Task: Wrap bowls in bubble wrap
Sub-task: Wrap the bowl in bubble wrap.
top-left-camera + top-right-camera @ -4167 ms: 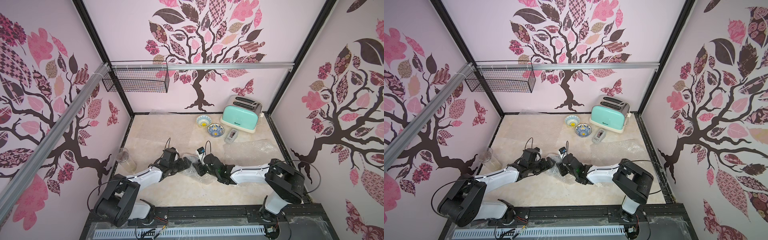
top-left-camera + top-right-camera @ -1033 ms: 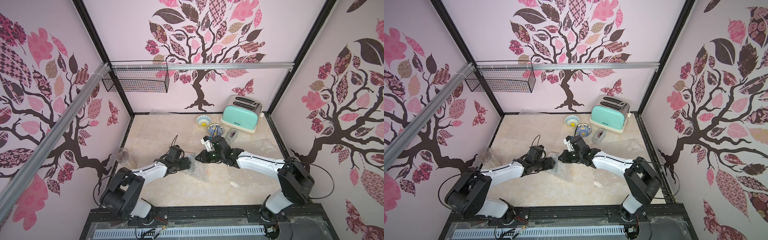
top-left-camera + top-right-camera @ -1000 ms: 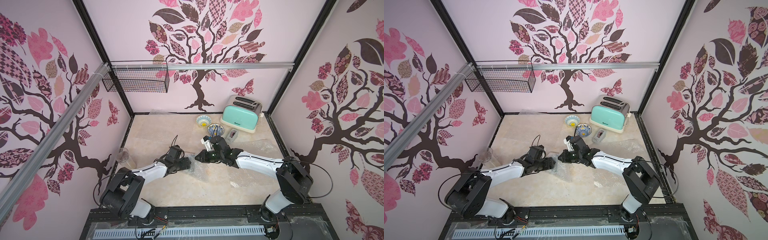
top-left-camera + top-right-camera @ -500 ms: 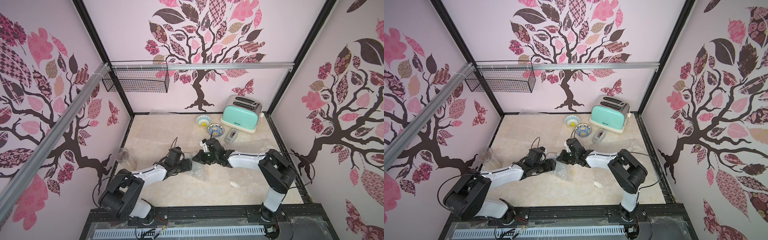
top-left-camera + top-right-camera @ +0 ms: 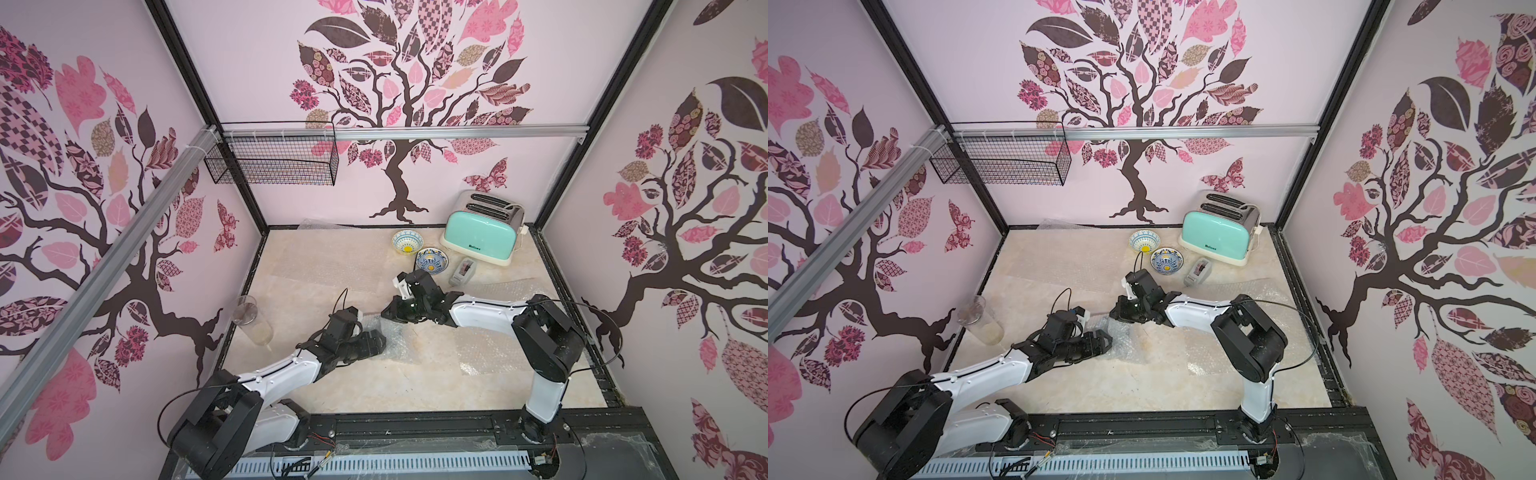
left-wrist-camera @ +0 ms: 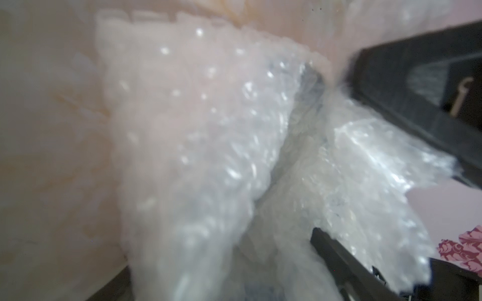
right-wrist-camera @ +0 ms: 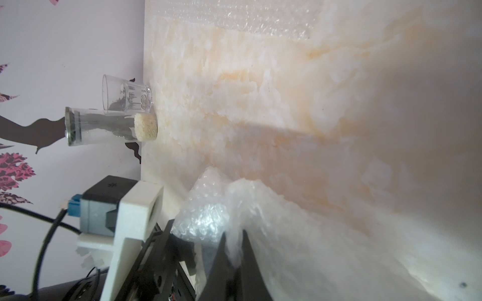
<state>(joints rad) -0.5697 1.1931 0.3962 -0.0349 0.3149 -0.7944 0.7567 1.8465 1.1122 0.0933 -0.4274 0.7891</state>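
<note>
In both top views the crumpled bubble wrap (image 5: 395, 343) (image 5: 1121, 338) lay on the table (image 5: 415, 386) between the left hand (image 5: 1102, 337) and right hand (image 5: 1115, 311), open table toward the front edge; two bowls (image 5: 407, 242) (image 5: 432, 261) sat unwrapped near the toaster (image 5: 482, 232) at the far edge. Left wrist view: blurred wrap between spread, released fingers (image 6: 339, 260). Right wrist view: fingers (image 7: 250, 260) clenched on a wrap edge.

- One toaster (image 5: 481, 232).
- Two bowls (image 5: 407, 242), just beside the toaster.
- One tape dispenser (image 5: 462, 271), near the toaster.
- Two glasses (image 7: 126, 93), well apart from the toaster.
- One wire basket (image 5: 272, 160).
- One crumpled bundle of bubble wrap (image 5: 395, 340).
</note>
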